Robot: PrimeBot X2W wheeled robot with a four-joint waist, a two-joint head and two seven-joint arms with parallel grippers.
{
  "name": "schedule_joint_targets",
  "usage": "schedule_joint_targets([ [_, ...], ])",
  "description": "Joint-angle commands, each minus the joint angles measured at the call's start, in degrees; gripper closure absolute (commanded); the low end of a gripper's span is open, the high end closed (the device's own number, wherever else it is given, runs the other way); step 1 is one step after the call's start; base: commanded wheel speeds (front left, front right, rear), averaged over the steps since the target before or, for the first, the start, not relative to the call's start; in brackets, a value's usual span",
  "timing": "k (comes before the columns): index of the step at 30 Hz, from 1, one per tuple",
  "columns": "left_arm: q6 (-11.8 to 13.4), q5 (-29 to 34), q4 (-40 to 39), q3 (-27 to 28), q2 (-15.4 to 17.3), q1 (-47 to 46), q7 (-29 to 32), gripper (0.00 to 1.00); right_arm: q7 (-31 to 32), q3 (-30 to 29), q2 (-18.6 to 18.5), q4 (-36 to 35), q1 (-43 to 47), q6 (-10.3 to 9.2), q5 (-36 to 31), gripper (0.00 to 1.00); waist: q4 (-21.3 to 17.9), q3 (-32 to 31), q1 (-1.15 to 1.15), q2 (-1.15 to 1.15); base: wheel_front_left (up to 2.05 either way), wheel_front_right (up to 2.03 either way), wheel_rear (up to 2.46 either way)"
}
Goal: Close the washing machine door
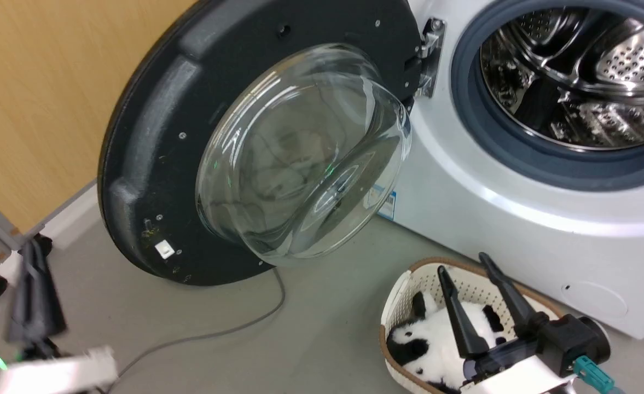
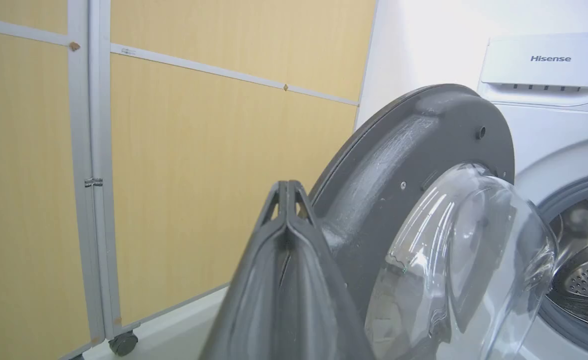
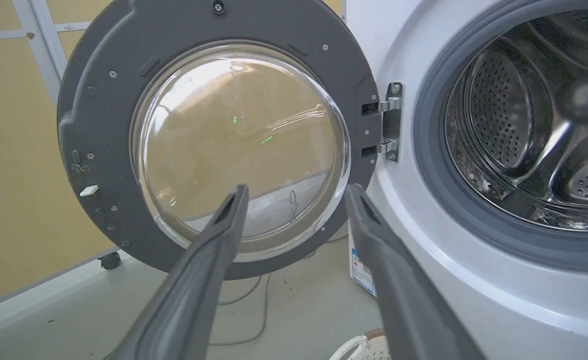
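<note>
The washing machine door (image 1: pixel 152 137) stands swung wide open to the left, its inner face and bulging glass bowl (image 1: pixel 300 153) turned toward me, and hangs on a metal hinge (image 1: pixel 430 54). The white washing machine (image 1: pixel 518 219) shows its grey seal (image 1: pixel 475 126) and steel drum (image 1: pixel 573 71). My left gripper (image 1: pixel 32 251) is low at the left, blurred, apart from the door's free edge. In the left wrist view the left gripper (image 2: pixel 289 184) is shut, with the door (image 2: pixel 373 165) just beyond. My right gripper (image 1: pixel 463 262) is open above a basket; in its wrist view the right gripper (image 3: pixel 297 187) points at the door (image 3: pixel 99 100).
A white basket (image 1: pixel 409 279) with a panda plush (image 1: pixel 431 339) sits on the floor before the machine. A grey cable (image 1: pixel 218 331) trails across the floor under the door. A wood-panel partition (image 2: pixel 174 175) on casters (image 2: pixel 123 344) stands behind the door.
</note>
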Motion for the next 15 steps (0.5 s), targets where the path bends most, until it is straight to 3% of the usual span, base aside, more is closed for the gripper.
schedule_joint_targets([
  [1, -1.49, -0.24, 1.88, 1.57, 2.16, -3.89, -0.24, 1.0, -0.26, -0.76, 0.03, -0.81, 0.62, -0.04, -0.93, 0.0, 0.05, 1.34, 0.0, 0.0, 0.0, 0.0, 0.0],
  [3, -2.41, -1.02, 4.8, 2.09, 4.51, -7.18, -0.24, 1.0, -0.26, -1.05, -0.16, -1.18, 0.72, -0.04, -1.48, 0.0, 0.12, 2.27, 0.0, 0.0, 0.0, 0.0, 0.0],
  [9, -3.45, -11.8, 18.82, 4.32, 11.97, -19.48, 3.06, 1.0, -0.26, -2.24, -0.37, -2.06, 1.09, -0.04, -2.05, 0.0, 0.09, 4.39, 0.0, 0.0, 0.0, 0.0, 0.0],
  [10, -3.45, -11.8, 18.82, 4.32, 11.97, -19.48, 3.06, 1.0, -0.26, -2.24, -0.37, -2.06, 1.09, -0.04, -2.05, 0.0, 0.09, 4.39, 0.0, 0.0, 0.0, 0.0, 0.0],
  [15, -3.62, -23.48, 30.43, 8.37, 16.86, -28.17, 8.74, 1.0, -0.26, -1.76, -0.42, -2.67, 0.0, -0.04, -2.44, 0.0, -1.66, 6.32, 0.0, 0.0, 0.0, 0.0, 0.0],
])
